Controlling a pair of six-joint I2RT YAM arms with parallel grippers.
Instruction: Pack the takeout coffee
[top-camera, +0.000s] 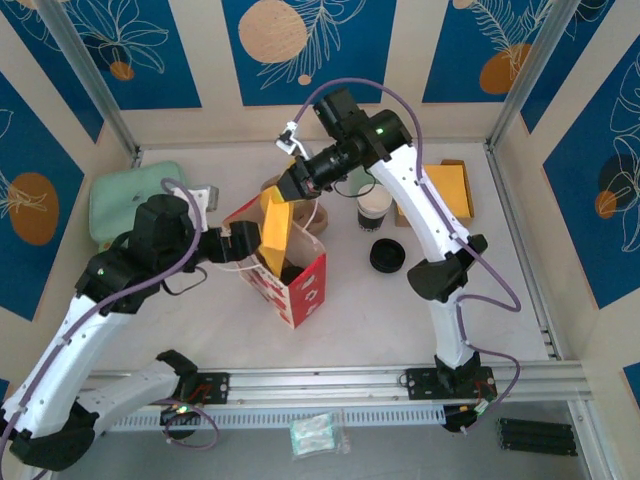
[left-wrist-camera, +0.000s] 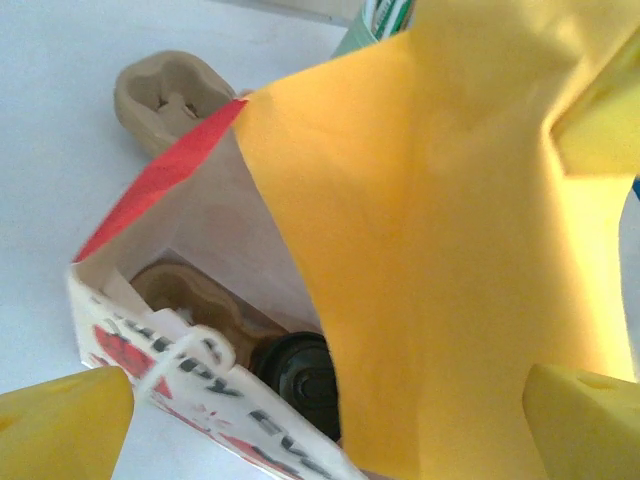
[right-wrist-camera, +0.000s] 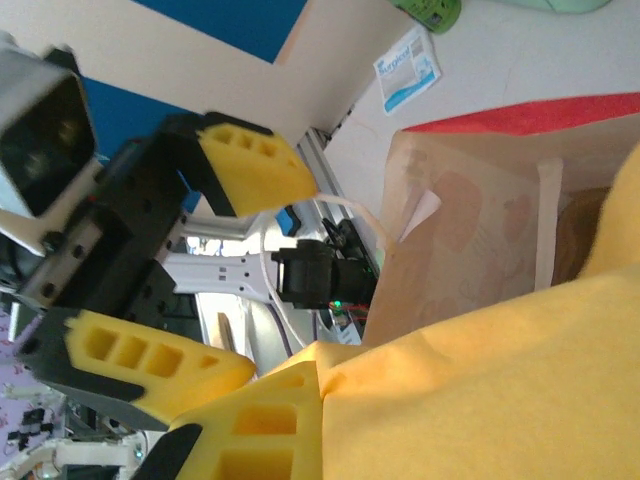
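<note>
The takeout coffee stands inside the red-and-white bag (top-camera: 300, 285); in the left wrist view its black lid (left-wrist-camera: 303, 373) shows at the bag's bottom beside a brown cardboard carrier (left-wrist-camera: 190, 300). A yellow paper sheet (top-camera: 275, 228) reaches down into the bag's mouth, and my right gripper (top-camera: 292, 186) is shut on its top edge; in the right wrist view one finger (right-wrist-camera: 262, 432) presses against the sheet (right-wrist-camera: 480, 380). My left gripper (top-camera: 243, 250) sits at the bag's left rim, jaws wide apart, with nothing between its fingers (left-wrist-camera: 62, 425).
A lidless white cup with a dark band round its outside and a loose black lid (top-camera: 387, 257) stand right of the bag. Yellow packets (top-camera: 452, 190) lie at the back right, a pale green pouch (top-camera: 125, 200) at the back left. Another cardboard carrier (left-wrist-camera: 170, 95) lies behind the bag.
</note>
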